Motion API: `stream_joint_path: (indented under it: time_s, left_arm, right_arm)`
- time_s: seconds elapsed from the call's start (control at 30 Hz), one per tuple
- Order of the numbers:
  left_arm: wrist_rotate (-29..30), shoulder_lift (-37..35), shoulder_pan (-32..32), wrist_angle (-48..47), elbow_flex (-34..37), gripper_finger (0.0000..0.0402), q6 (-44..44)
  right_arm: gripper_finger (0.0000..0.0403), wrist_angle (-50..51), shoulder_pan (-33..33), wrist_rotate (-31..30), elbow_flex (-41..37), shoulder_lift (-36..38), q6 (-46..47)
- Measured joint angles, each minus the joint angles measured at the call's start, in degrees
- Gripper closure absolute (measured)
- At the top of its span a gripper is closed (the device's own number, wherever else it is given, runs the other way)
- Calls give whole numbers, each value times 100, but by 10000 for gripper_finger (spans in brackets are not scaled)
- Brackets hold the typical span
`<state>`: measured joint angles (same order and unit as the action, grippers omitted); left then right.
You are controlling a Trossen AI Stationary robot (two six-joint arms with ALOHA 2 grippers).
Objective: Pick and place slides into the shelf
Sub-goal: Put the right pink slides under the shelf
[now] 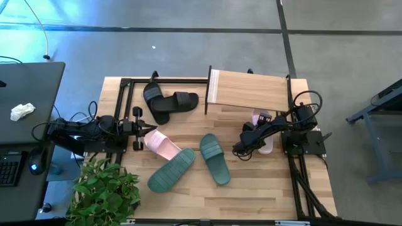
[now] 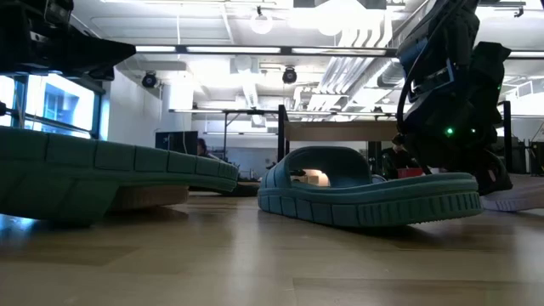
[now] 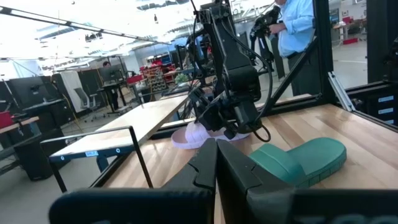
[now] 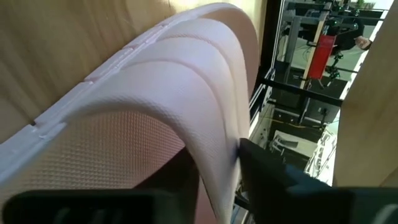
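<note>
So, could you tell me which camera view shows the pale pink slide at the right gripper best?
The right wrist view: the pale pink slide fills it, with its ribbed strap and textured footbed plain, one dark finger against the strap's edge. The high view shows it mostly hidden under the right gripper. The left wrist view shows it small and distant; the low view, only an edge.

Six slides point(image 1: 188, 147) loose on the table, black pair at 11 o'clock, wooden shelf point(image 1: 250, 90) at 1 o'clock.
</note>
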<state>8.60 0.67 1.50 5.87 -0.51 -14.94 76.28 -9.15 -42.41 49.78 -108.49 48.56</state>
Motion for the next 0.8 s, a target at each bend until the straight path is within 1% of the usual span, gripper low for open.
stream_joint_path:
  time_s: [0.13,0.27,0.4,0.63,0.8]
  left_arm:
    - [0,0,0,1,0,401,0]
    - [1,0,0,2,0,401,0]
    - [1,0,0,2,0,401,0]
    - [0,0,0,2,0,401,0]
    - [0,0,0,2,0,401,0]
  right_arm:
    - [239,55,-50,54,2,-2,39]
    - [218,50,-197,84,-4,98,1]
    - [215,10,-275,413,-4,390,-59]
    - [215,94,-293,832,-2,1127,-115]
    - [215,131,-492,1488,-2,1826,-211]
